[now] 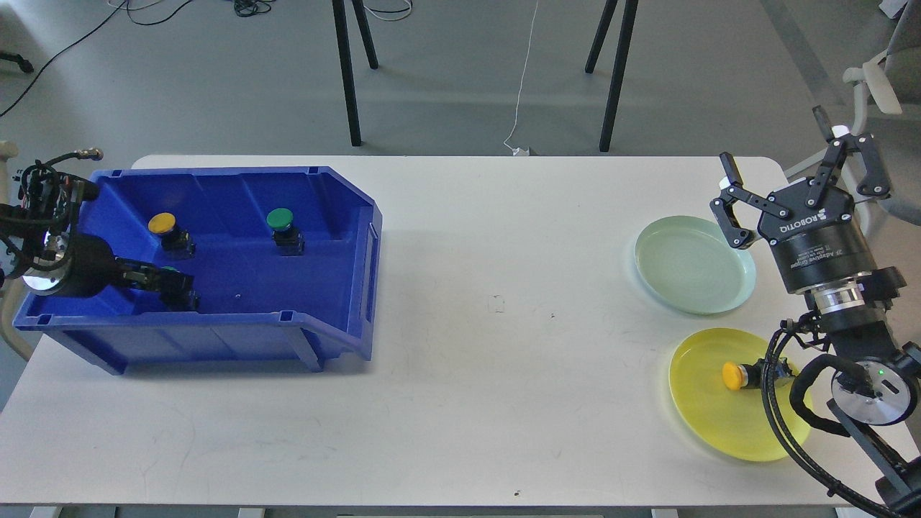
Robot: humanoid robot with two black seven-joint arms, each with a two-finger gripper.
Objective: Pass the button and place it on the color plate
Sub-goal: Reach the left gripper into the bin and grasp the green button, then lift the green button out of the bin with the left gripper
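A blue bin point(338, 216) stands at the left of the table. In it are a yellow button point(164, 226), a green button point(282, 223), and a second green button point(176, 286) with only a sliver of its cap showing. My left gripper point(164, 282) reaches into the bin and its fingers look closed around that second green button, low near the bin floor. My right gripper point(773, 140) is open and empty, raised above the far right edge of the pale green plate point(691, 266). A yellow button point(735, 375) lies on the yellow plate point(719, 424).
The white table point(489, 345) runs between the bin and the plates. My right arm's cables hang over the right side of the yellow plate. Black stand legs point(349, 79) and a white chair point(874, 86) stand beyond the table's far edge.
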